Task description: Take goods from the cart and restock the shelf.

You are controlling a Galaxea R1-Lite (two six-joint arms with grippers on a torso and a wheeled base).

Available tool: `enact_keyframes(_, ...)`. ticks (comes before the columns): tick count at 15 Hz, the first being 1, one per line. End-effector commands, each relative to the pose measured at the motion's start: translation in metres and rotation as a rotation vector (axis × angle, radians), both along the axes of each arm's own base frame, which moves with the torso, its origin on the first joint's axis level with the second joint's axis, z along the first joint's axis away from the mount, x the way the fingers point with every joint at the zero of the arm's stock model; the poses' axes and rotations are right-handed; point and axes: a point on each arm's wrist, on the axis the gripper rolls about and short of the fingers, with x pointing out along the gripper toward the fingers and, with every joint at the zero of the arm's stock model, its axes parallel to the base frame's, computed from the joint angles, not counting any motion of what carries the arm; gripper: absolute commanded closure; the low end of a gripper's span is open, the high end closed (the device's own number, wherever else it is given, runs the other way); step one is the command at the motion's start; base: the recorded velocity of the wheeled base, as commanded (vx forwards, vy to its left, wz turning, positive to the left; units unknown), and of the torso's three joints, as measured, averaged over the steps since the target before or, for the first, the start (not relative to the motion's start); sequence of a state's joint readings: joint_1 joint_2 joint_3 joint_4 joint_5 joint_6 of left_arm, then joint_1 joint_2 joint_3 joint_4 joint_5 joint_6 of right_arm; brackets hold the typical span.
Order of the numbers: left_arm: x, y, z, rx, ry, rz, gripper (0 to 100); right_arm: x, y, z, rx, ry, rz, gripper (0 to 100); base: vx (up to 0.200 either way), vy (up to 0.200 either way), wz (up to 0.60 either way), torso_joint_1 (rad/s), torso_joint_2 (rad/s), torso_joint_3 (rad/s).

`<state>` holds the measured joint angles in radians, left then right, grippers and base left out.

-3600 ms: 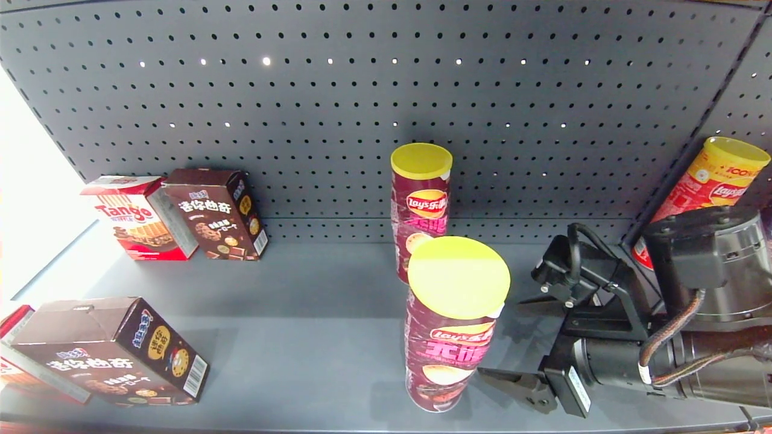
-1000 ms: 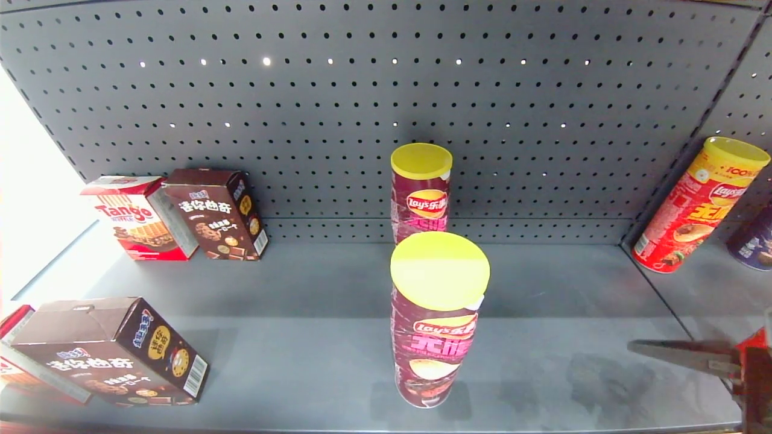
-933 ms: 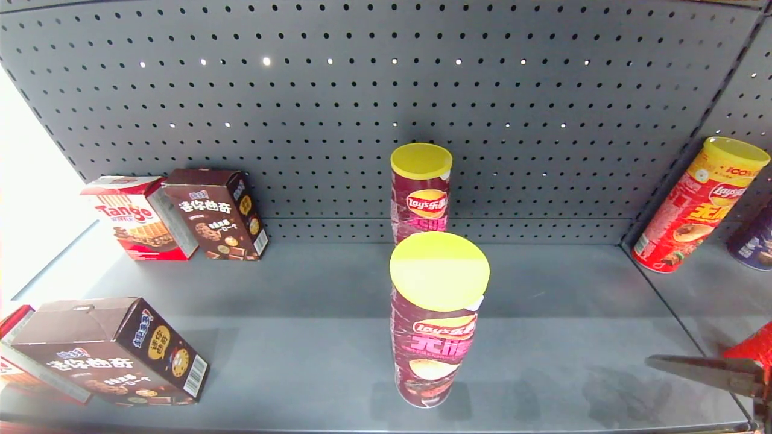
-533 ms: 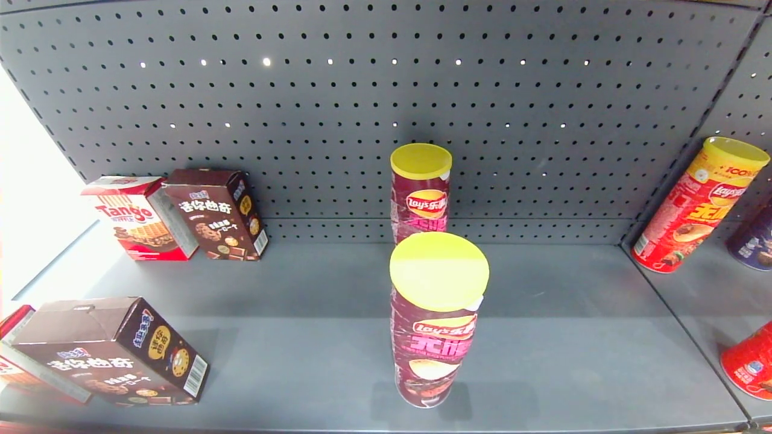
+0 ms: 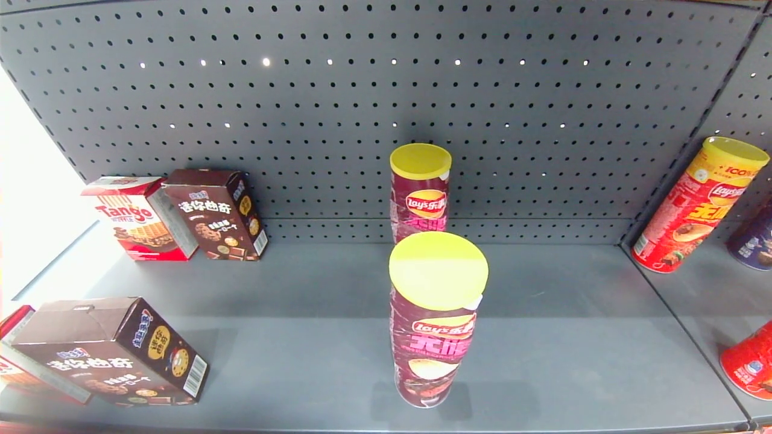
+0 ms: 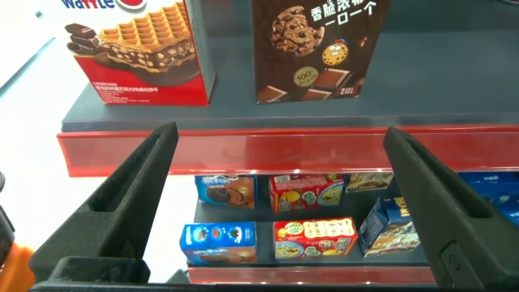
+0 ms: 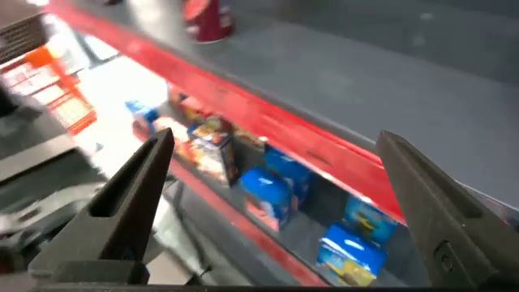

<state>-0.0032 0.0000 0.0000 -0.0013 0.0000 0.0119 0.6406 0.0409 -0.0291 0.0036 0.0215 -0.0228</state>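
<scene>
Standing upright near the front of the shelf (image 5: 573,337), the maroon chip canister (image 5: 435,319) sits directly ahead of a matching canister (image 5: 420,190) by the pegboard (image 5: 301,120); left gripper (image 6: 280,138) spread wide and empty, facing the shelf's red front lip (image 6: 243,154) below a wafer box (image 6: 138,49) and a cookie box (image 6: 316,45); right gripper (image 7: 276,142) likewise spread, holding nothing, off the shelf front; judgement: this placement appears complete; bare shelf either side suggests more goods are due from the cart
</scene>
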Motion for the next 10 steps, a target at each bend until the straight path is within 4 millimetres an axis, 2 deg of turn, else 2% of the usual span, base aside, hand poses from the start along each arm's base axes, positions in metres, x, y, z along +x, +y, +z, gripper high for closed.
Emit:
enact_keyframes(1,0.0001,0.0,0.0001,0.0,0.001,0.0,0,0.0038,0.008,0.001,-0.04,0.077,-0.291,0,0.0,0.0,0.0,0.0,0.0,0.0)
enact_keyframes(3,0.0001,0.0,0.0001,-0.001,0.001,0.002,0,0.0022,0.0119,0.0004,-0.025,0.072,-0.538,0,0.0,0.0,0.0,0.0,0.0,0.0)
enact_keyframes(7,0.0001,0.0,0.0001,-0.001,0.001,0.002,0,0.0037,0.0107,0.0007,-0.004,0.028,-0.621,0,0.0,0.0,0.0,0.0,0.0,0.0)
enact_keyframes(8,0.0001,0.0,0.0001,-0.001,0.001,0.003,0,0.0034,0.0076,-0.0001,-0.004,0.029,-0.759,0,0.0,0.0,0.0,0.0,0.0,0.0)
enact_keyframes(9,0.0001,0.0,0.0001,-0.003,0.001,0.003,0,0.0034,0.0067,-0.0004,0.015,0.034,-0.798,0,0.0,0.0,0.0,0.0,0.0,0.0)
enact_keyframes(10,0.0001,0.0,0.0002,-0.004,0.0,0.003,0,0.0035,0.0085,-0.0008,0.034,0.046,-0.72,0,0.0,0.0,0.0,0.0,0.0,0.0)
